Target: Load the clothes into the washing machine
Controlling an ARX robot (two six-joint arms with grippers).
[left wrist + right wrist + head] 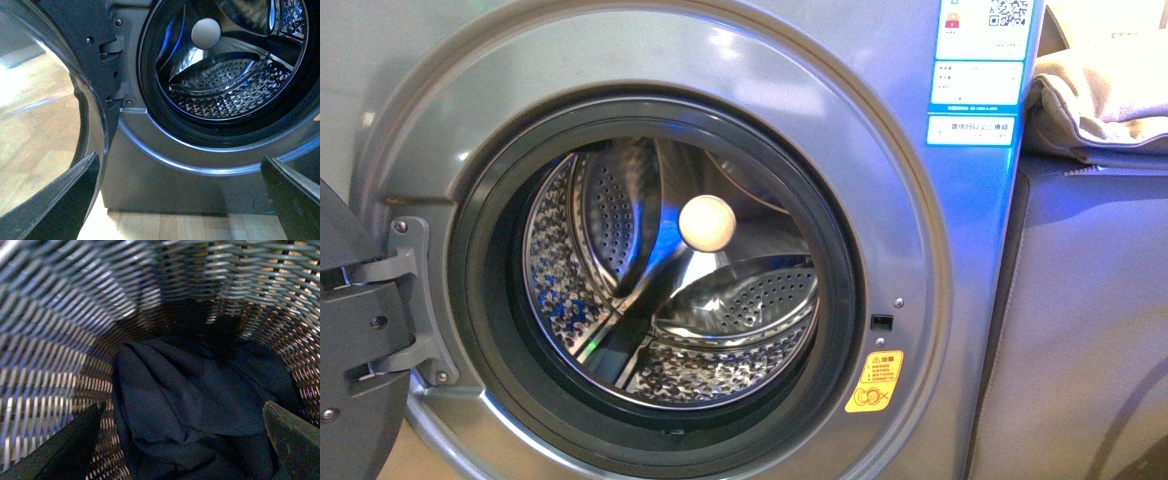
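In a woven basket (55, 340), the right gripper (181, 406), jaws apart, is hovering over mid-frame clothes (200, 375), descent and clamp apparently next.

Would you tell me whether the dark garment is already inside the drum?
No, the drum holds no clothes; the garment lies in a woven basket.

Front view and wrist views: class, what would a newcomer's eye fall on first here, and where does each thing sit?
The washing machine fills the front view, its door swung open at the left and its shiny perforated drum bare. In the right wrist view the dark clothes lie crumpled at the bottom of a woven basket, with the right gripper open above them.
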